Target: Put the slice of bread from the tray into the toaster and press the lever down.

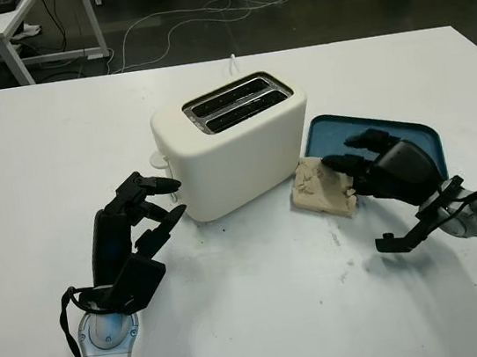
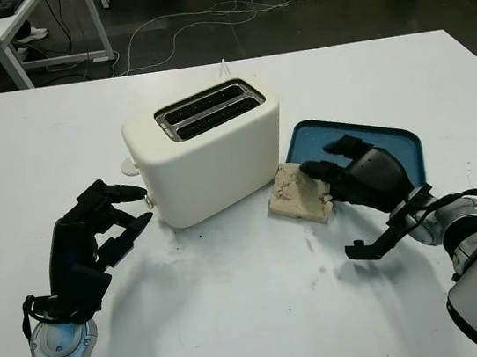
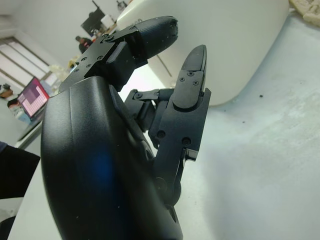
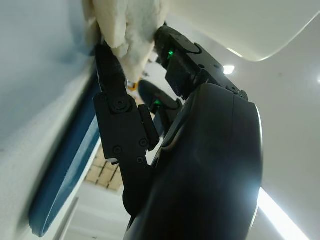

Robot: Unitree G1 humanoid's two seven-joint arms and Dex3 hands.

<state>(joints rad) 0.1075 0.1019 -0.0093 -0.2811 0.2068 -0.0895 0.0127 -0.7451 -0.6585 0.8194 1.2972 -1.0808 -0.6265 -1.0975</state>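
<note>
Right now the job sits at the pick-up step: the right robot hand (image 1: 370,169) is at the bread (image 1: 322,188), which lies half off the near-left lip of the blue tray (image 1: 411,138), partly on the white worktop (image 1: 267,316) and just beside the toaster (image 1: 234,144). In the right wrist view one finger (image 4: 117,95) runs under/along the slice and another presses from the other side, so the fingers look to be still closing on it, tho the head views are partly blocked by the hand, so I can't be sure the grip is firm or that the slice is lifted at all. Both slots on top of the toaster are empty. The left robot hand (image 1: 136,237) hangs open near the toaster's left end, holding nothing, close to the lever (image 1: 158,160), which prob. is the pale tab sticking out there, still up. Next move, as I judge it: secure the pinch, lift the bread clear of the tray lip, turn it edge-down, carry it up & over the toaster top and line it w/ one slot before letting go. Soft crumbly slice, so squeeze lightly. Lever press comes after; left hand seems best placed for that.
</note>
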